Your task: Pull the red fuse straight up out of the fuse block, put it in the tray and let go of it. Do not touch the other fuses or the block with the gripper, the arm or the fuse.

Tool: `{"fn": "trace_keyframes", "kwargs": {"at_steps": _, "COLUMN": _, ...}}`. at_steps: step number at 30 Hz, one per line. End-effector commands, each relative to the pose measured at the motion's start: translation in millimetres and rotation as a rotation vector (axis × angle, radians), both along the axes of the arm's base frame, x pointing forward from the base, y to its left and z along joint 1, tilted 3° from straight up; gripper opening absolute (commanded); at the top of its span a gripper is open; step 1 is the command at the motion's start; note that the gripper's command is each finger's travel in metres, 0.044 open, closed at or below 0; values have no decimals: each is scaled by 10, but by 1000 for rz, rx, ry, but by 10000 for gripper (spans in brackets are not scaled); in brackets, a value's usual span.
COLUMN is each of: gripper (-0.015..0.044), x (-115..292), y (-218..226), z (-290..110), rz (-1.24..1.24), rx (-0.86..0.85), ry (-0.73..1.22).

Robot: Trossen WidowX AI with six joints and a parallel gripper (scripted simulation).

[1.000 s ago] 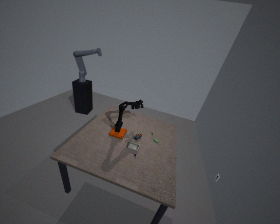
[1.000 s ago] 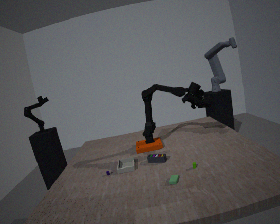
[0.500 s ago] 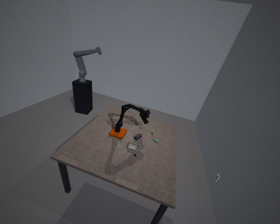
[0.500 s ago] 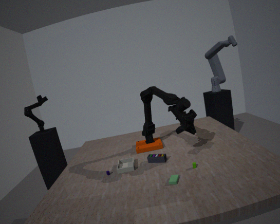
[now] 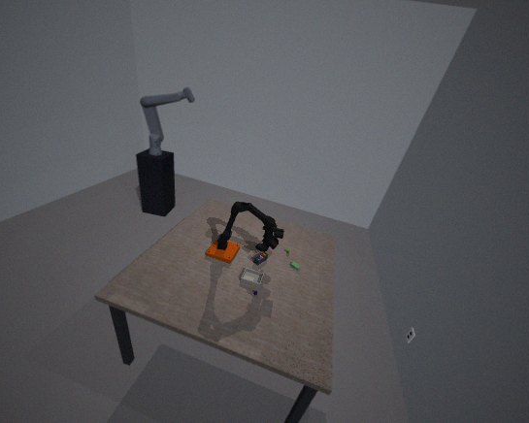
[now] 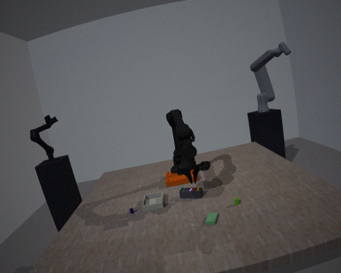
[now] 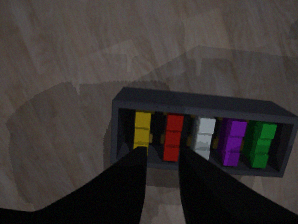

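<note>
I see a pale wood-grain table (image 6: 270, 188) on dark legs. Directly on it: the arm's orange base plate (image 6: 173, 183); the dark fuse block (image 6: 191, 194) just in front of it; the pale tray (image 6: 153, 201) beside the block; a small purple piece (image 6: 131, 210) near the tray; a green cylinder (image 6: 236, 201) and a flat green block (image 6: 211, 218), well apart.
</note>
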State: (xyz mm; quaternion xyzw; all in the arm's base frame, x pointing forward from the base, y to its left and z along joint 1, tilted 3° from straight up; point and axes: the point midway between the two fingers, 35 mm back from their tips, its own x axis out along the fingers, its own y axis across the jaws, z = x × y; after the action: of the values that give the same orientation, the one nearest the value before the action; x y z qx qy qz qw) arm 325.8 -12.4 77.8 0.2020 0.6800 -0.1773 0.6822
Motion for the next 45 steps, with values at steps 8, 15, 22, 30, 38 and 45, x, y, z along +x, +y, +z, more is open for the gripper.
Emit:
{"fn": "trace_keyframes", "kwargs": {"at_steps": 8, "gripper": 69, "x": -78, "y": -23, "z": -42, "rz": -45, "rx": -13, "ry": 26}}
{"fn": "trace_keyframes", "kwargs": {"at_steps": 15, "gripper": 69, "x": -79, "y": -19, "z": -111, "rz": -45, "rx": -13, "ry": 26}}
{"fn": "trace_keyframes", "kwargs": {"at_steps": 22, "gripper": 69, "x": -81, "y": -15, "z": -179, "rz": -45, "rx": -13, "ry": 26}}
{"fn": "trace_keyframes", "kwargs": {"at_steps": 30, "gripper": 69, "x": -86, "y": -11, "z": -257, "rz": -45, "rx": -13, "ry": 26}}
{"fn": "trace_keyframes", "kwargs": {"at_steps": 38, "gripper": 69, "x": -94, "y": -8, "z": -320, "rz": -45, "rx": -13, "ry": 26}}
{"fn": "trace_keyframes", "kwargs": {"at_steps": 45, "gripper": 69, "x": -94, "y": -8, "z": -320, "rz": -45, "rx": -13, "ry": 26}}
